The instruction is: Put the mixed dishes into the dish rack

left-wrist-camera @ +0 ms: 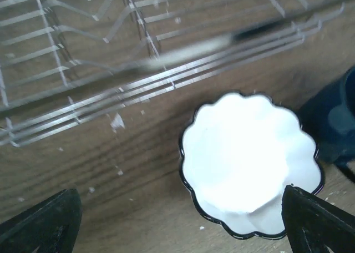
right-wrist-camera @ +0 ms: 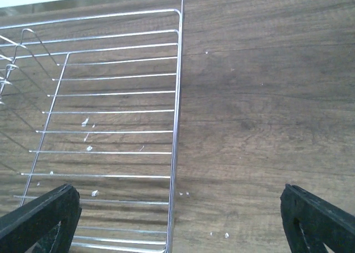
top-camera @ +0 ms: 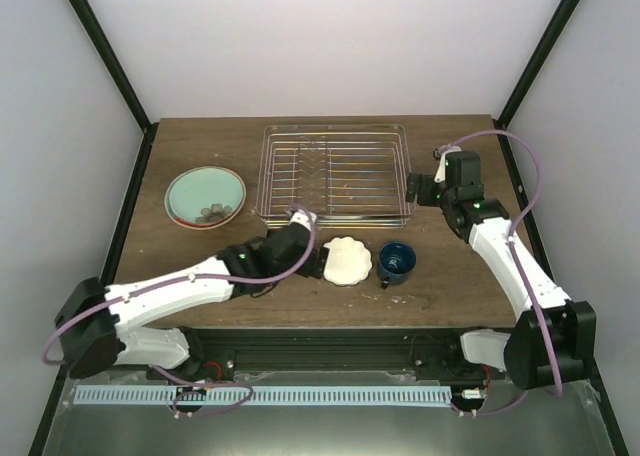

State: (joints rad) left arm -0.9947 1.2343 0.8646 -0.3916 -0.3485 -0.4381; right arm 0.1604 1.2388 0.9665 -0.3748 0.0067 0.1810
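Hovering over the table (left-wrist-camera: pixel 111 170), the left gripper (left-wrist-camera: pixel 178 200) has its jaws spread wide and grips nothing. The white dish (left-wrist-camera: pixel 249 164) lies beneath it, off-centre. It is close to the finger (left-wrist-camera: pixel 319 222) at the right of the wrist view and well clear of the other. The right gripper (right-wrist-camera: pixel 180 200) is likewise spread and empty, poised over the right-hand wall of the rack (right-wrist-camera: pixel 177 70).

Hazards, as judged:
- **Offset closure:** Closing from this position would bring one finger onto the dish first and shove it sideways rather than pinch it.
- **Mug:** The mug (top-camera: pixel 396 261) stands just beside the dish on its right. A shove that way would likely knock the two together.
- **Grip:** The dish is glossy with a wavy rim, so a hold on its edge may slip.
- **Front rail:** The rack's front rail runs near the far side of the dish. A lift carried forward too low could catch on it.
- **Right gripper:** It is near enough to the rack to nudge it if it drops.

Containers:
- **Rack:** It holds no crockery. Only pale specks show among its wires.
- **White dish:** It appears empty.
- **Mug:** The inside is too dark to tell.
- **Green plate:** The green plate (top-camera: pixel 205 196), well apart at the left, has a dark flower design near its front rim.
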